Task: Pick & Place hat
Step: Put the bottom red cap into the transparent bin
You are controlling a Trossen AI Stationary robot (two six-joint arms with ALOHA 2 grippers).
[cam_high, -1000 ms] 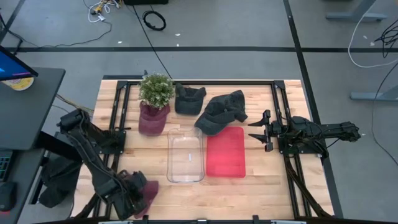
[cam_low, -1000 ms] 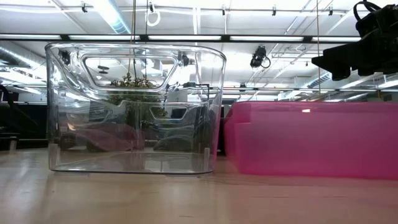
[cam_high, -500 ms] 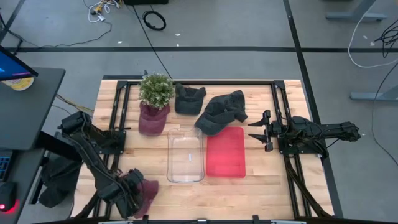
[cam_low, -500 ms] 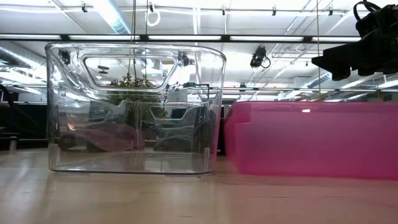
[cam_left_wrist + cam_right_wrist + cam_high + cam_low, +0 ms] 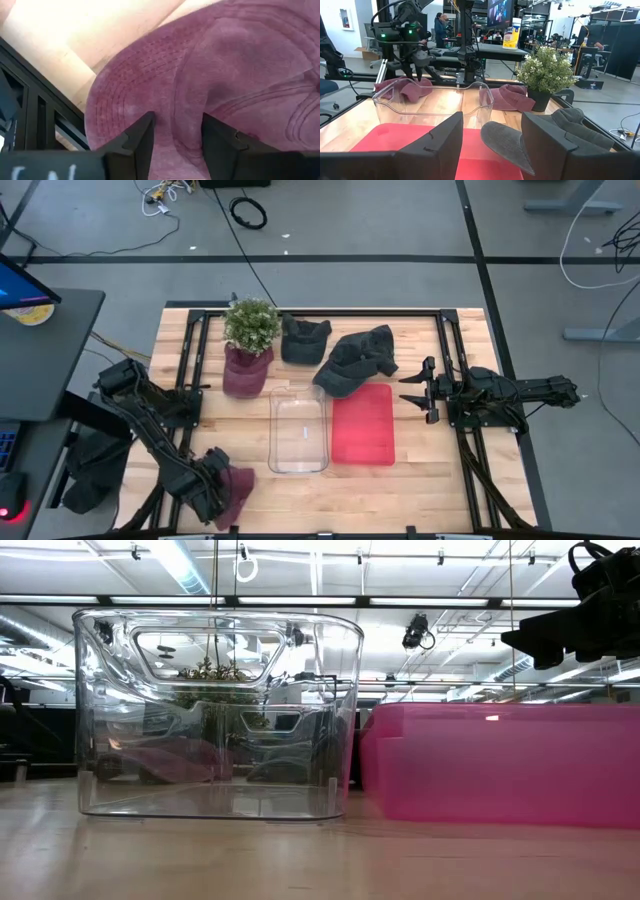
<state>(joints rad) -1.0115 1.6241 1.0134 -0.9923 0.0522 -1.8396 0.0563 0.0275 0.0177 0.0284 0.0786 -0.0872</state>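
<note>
On the left, our left end effector (image 5: 215,495) was low at the near left corner of the table (image 5: 420,475), right over a red hat (image 5: 238,488). In the left wrist view its fingers (image 5: 140,142) stood a little apart with a fold of the red hat (image 5: 225,75) between them. We could not tell if they had pinched it yet. We think the soft cloth could slip out if we lifted with only a thin fold, or the hat could fall off the table edge close by.

In the middle sat a clear bin (image 5: 298,430) and a pink tray (image 5: 363,425), with a plant (image 5: 250,330) and dark hats (image 5: 355,358) behind them.

On the right, our right end effector (image 5: 425,392) waited with its fingers apart, holding nothing.

The high view hid the grip, and only the left wrist view showed it. The low view showed the bin (image 5: 215,710) and tray (image 5: 500,765), not the red hat.
</note>
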